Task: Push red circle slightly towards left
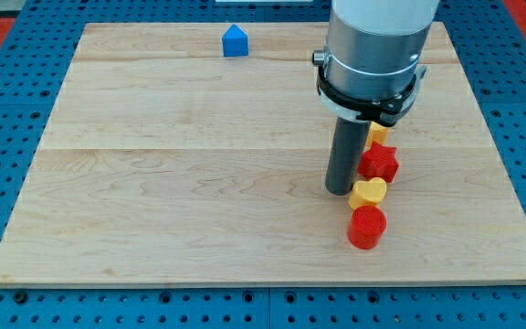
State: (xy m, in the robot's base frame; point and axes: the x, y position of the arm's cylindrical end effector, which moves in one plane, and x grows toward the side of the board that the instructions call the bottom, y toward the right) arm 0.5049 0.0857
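Observation:
The red circle (366, 227) is a short red cylinder near the view's bottom right of the wooden board (153, 183). A yellow heart-shaped block (368, 193) touches it just above. A red star-shaped block (379, 163) lies above that, and a yellow block (376, 133) shows partly behind the rod. My tip (339, 191) rests on the board just left of the yellow heart, up and to the left of the red circle, apart from it.
A blue house-shaped block (235, 41) stands near the view's top, left of centre. The arm's grey body (373, 55) hangs over the top right of the board. A blue pegboard (7, 137) surrounds the board.

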